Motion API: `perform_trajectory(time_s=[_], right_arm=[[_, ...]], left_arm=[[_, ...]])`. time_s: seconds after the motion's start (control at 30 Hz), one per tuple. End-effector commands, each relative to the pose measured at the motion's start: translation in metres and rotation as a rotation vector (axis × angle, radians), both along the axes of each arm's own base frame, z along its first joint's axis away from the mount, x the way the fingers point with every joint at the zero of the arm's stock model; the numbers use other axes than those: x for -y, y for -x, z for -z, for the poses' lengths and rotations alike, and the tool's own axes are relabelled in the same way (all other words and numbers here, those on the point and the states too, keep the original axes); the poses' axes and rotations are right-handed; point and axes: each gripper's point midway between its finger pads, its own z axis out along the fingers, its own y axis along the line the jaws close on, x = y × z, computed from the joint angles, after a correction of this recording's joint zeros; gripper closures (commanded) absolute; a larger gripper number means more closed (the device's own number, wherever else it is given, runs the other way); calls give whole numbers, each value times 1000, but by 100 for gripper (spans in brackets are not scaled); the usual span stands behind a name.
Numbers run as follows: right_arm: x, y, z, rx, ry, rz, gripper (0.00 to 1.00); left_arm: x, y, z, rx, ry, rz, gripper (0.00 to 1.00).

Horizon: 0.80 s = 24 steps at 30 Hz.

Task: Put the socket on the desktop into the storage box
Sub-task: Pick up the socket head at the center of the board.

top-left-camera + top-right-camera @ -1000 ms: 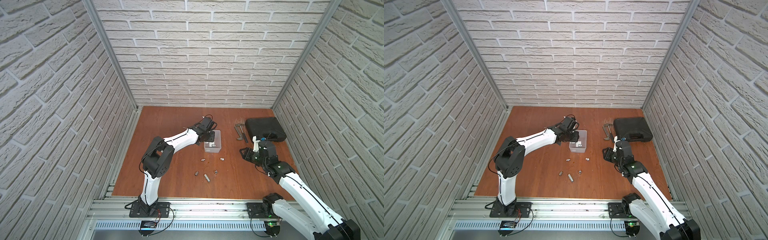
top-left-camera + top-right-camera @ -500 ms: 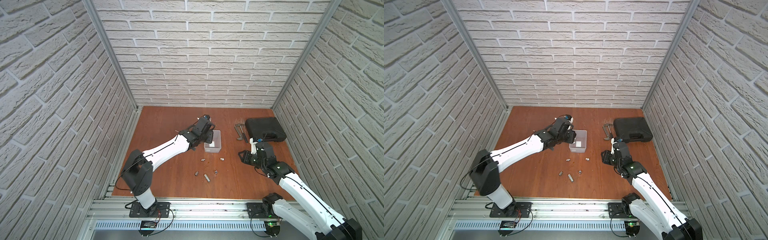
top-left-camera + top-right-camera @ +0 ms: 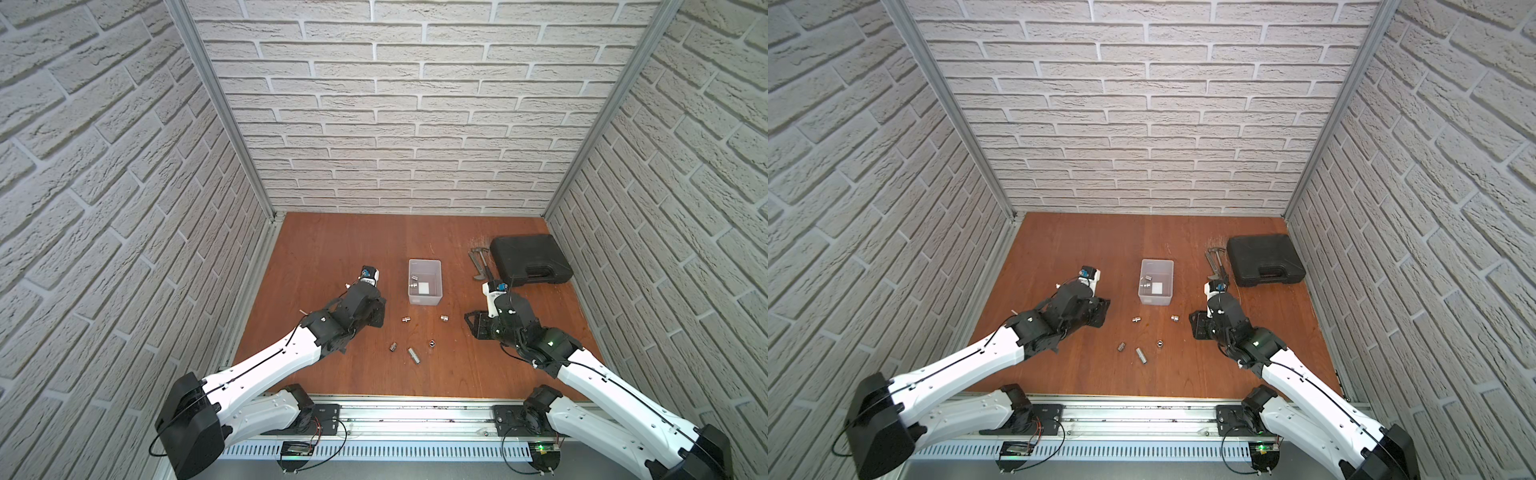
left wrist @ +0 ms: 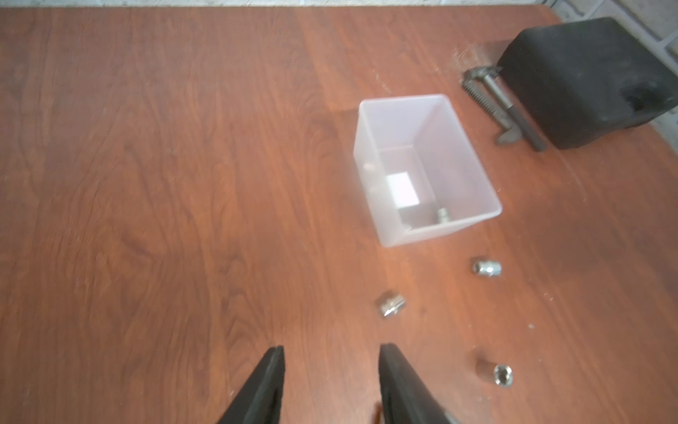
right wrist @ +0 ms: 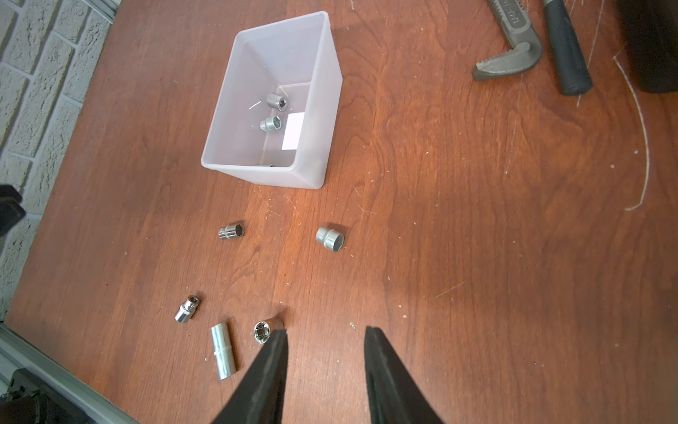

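In both top views, the left pincer (image 3: 376, 313) had pulled back from the storage box (image 3: 423, 300), which now sat ahead of it, well apart. Two sockets (image 3: 412, 285) lay inside the box. Five loose sockets (image 3: 406, 319) waited on the desktop (image 3: 332, 257). The right pincer (image 3: 471, 326) had come nearer them.

In the left wrist view, the left pincer's jaws stood apart and empty, with a short socket (image 4: 391, 303) just ahead.

In the right wrist view, the right pincer's jaws stood apart and empty too, with a shiny socket (image 5: 266, 330) near one finger. One drop looked done, and another pick looked next.
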Motion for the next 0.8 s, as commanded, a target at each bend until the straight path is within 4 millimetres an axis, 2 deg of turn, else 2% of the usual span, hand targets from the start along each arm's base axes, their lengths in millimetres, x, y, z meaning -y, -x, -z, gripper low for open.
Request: perform_trajectory(time_s=[0.0,0.17,0.27,0.47,0.6,0.7,0.77], right_arm=[[-6,0,6,16,-25,10,60],[-18,3,20,4,-42,7,59],[-26,3,27,-11,-31,0,59],[-49,-3,27,-5,53,-37,59],[-53,-10,36,-21,107,-16,59],[-47,-17,43,-43,173,28,58],[-48,-23,45,-52,201,42,54]], left_arm=[[-10,2,7,21,39,-63,51],[-10,6,30,-29,49,-77,54],[-6,5,33,-39,40,-71,55],[0,4,35,-36,53,-65,55],[3,4,39,-48,41,-57,55],[3,5,42,-56,39,-60,55],[3,5,43,-58,38,-59,56]])
